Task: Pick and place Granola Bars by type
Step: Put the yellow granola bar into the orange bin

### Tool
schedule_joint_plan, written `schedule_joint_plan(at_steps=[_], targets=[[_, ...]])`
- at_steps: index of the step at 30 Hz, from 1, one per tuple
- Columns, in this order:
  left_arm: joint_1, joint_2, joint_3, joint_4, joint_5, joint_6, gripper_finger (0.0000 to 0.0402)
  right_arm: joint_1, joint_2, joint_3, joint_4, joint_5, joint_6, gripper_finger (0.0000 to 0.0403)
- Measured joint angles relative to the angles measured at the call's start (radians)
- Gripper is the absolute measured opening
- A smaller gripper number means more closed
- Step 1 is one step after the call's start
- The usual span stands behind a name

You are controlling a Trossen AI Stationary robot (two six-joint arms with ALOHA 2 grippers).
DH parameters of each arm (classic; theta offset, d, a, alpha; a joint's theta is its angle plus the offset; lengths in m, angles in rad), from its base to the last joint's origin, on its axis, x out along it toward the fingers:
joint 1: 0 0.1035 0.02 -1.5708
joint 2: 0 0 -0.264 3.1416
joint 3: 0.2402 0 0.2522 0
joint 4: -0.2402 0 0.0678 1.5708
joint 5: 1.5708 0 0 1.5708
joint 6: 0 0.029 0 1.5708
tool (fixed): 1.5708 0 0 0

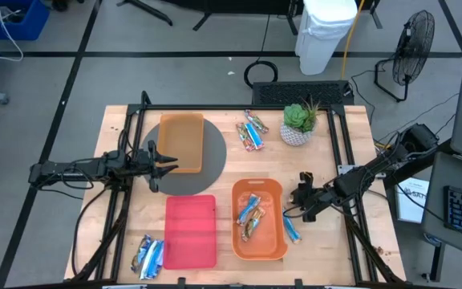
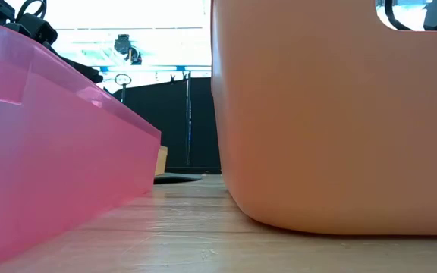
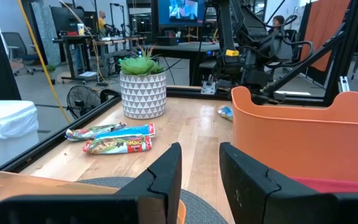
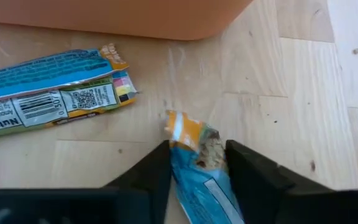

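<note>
Here a blue granola bar (image 4: 199,168) sits pinched between the right gripper (image 4: 197,163) jaws, low over the worktop (image 1: 319,249) just beside the orange tray (image 1: 259,245). A second blue bar (image 4: 48,93) lies flat nearby. Two bars (image 1: 250,213) lie in that tray; the red tray (image 1: 191,233) and far orange tray (image 1: 181,143) hold none. Left gripper (image 1: 160,163) hovers at the far tray's edge, jaws narrowly parted, holding nothing.

My right pincer (image 4: 196,163) grips a blue, orange-tipped granola bar (image 4: 199,168); at nine o'clock sits my orange tray (image 1: 259,218), beyond it the pink tray (image 1: 190,231).
</note>
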Motion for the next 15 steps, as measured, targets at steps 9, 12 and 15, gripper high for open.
schedule_joint_plan(at_steps=[9, 12, 15], targets=[[0.0, 0.0, 0.0, 0.0, 0.0, 0.0, 0.0113, 0.0, 0.0, 0.012, -0.008, -0.001, -0.003, 0.0013], [0.0, 0.0, 0.0, 0.0, 0.0, 0.0, 0.0113, 0.0, 0.0, 0.047, -0.02, -0.001, -0.007, 0.0015], [0.0, 0.0, 0.0, 0.0, 0.0, 0.0, 0.0113, 0.0, 0.0, 0.102, -0.079, -0.001, -0.025, 0.0007]])
